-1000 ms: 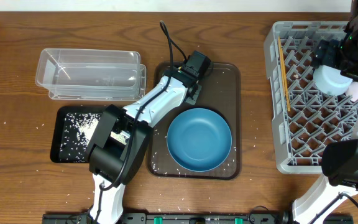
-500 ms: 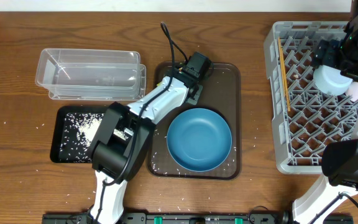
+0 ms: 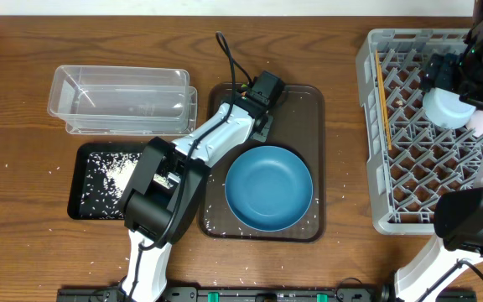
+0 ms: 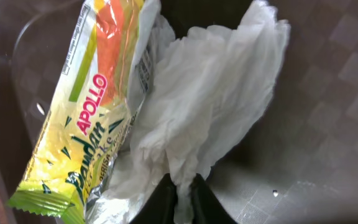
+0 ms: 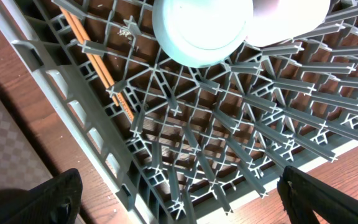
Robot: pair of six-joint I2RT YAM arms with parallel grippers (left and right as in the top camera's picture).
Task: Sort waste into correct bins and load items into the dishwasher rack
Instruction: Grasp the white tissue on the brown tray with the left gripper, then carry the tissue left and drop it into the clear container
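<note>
My left gripper is shut on the lower tip of the crumpled white tissue. The yellow-green snack wrapper lies against the tissue's left side. In the overhead view this gripper is over the far end of the brown tray and hides both. The blue plate sits on that tray. My right gripper is open and empty above the grey rack. In the rack are the chopsticks, a pale blue round dish and a white cup. Rice lies in the black tray.
The clear tub stands behind the black tray, left of the brown serving tray. Loose rice grains are scattered on the brown tray and on the wooden table. The rack fills the table's right side.
The left arm's elbow has shifted slightly to the right. Both grippers stay where they were.
</note>
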